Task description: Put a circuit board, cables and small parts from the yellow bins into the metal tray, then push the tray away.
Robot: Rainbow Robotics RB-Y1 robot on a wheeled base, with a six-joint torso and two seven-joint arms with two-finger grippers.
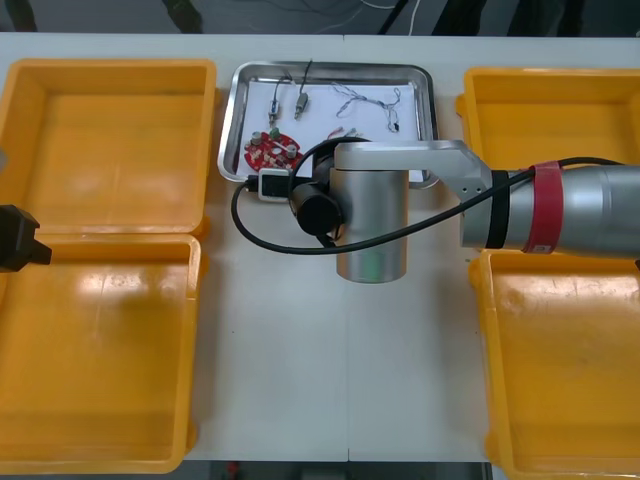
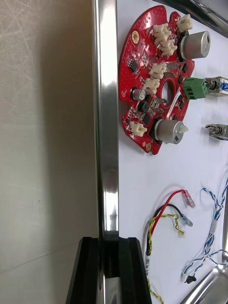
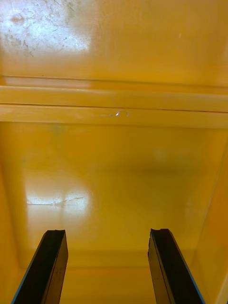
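Observation:
The metal tray [image 1: 232, 120], white inside, stands at the table's far middle. In it lie a round red circuit board [image 1: 275, 150], small metal parts [image 1: 300, 100] and thin cables [image 1: 372, 100]. My right arm [image 1: 370, 215] reaches in to the tray's near edge. In the right wrist view, my right gripper [image 2: 109, 266] is shut on the tray's shiny rim [image 2: 107, 118], one finger on each side. Beyond it lie the board [image 2: 156, 80], a red and yellow cable [image 2: 164, 218] and a blue and white cable [image 2: 213, 223]. My left gripper [image 3: 108, 268] hangs open over a yellow bin.
Two yellow bins [image 1: 110, 130] [image 1: 95, 350] stand at the left and two [image 1: 550, 110] [image 1: 565, 370] at the right, all bare inside. My left gripper [image 1: 12, 238] sits at the left edge over the rim between the left bins. Bare table [image 1: 300, 360] lies in front of the tray.

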